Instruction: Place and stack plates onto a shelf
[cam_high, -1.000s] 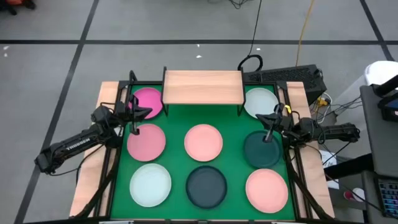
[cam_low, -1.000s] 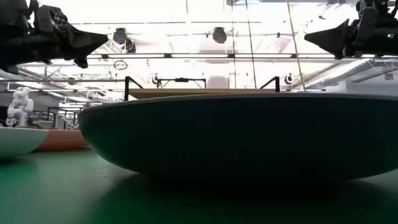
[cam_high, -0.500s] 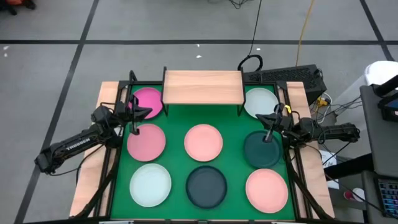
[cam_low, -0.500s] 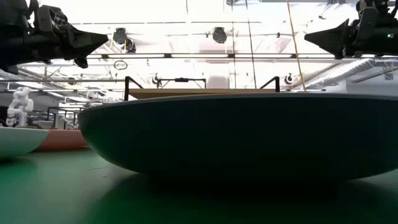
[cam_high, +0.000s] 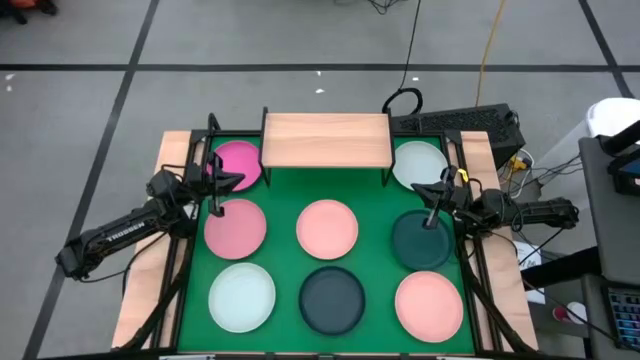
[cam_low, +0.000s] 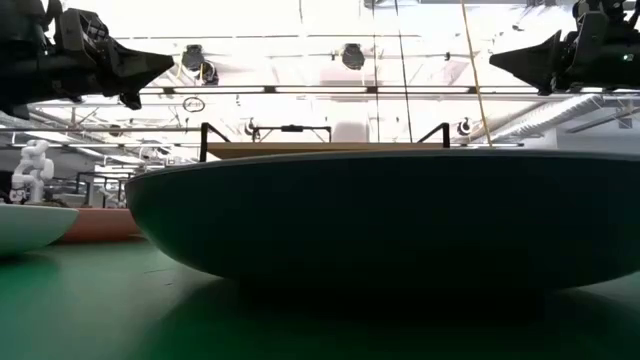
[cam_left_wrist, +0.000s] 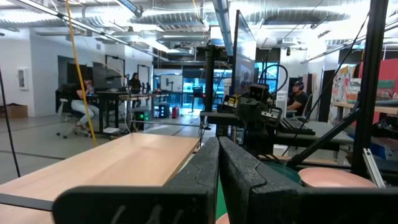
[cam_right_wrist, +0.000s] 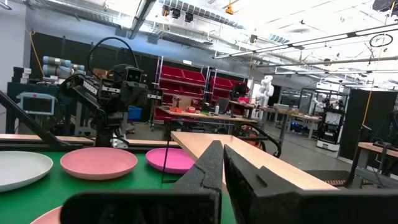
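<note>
Green matting (cam_high: 378, 205) covers a wood-edged table seen from above, with eight plates laid out flat on it and a light-wood shelf (cam_high: 326, 139) on thin black legs standing bare at the far edge.

At the left, the left gripper (cam_high: 238, 180) hangs above the mat with its fingers clenched together on nothing, its tip over the gap between the magenta plate (cam_high: 238, 160), just left of the shelf, and the dusty pink plate (cam_high: 236, 227) nearer the camera. A pale mint plate (cam_high: 241, 296) lies at the near left corner.

Down the middle, a salmon pink plate (cam_high: 327, 228) sits in front of the shelf, apart from its neighbours, and a dark teal-grey plate (cam_high: 332, 299) lies nearest the front edge; the table-level camera sees that dark plate (cam_low: 390, 215) filling most of its frame, with the shelf board showing just over its rim.

At the right, a white plate (cam_high: 418, 163) lies beside the shelf's right end. The right gripper (cam_high: 418, 189) points inward with its fingers pressed shut and empty, poised above the mat between that white plate and a second dark teal-grey plate (cam_high: 421, 240). A second salmon pink plate (cam_high: 429, 306) occupies the near right corner.

No plate rests on the shelf, and none is stacked on another.
</note>
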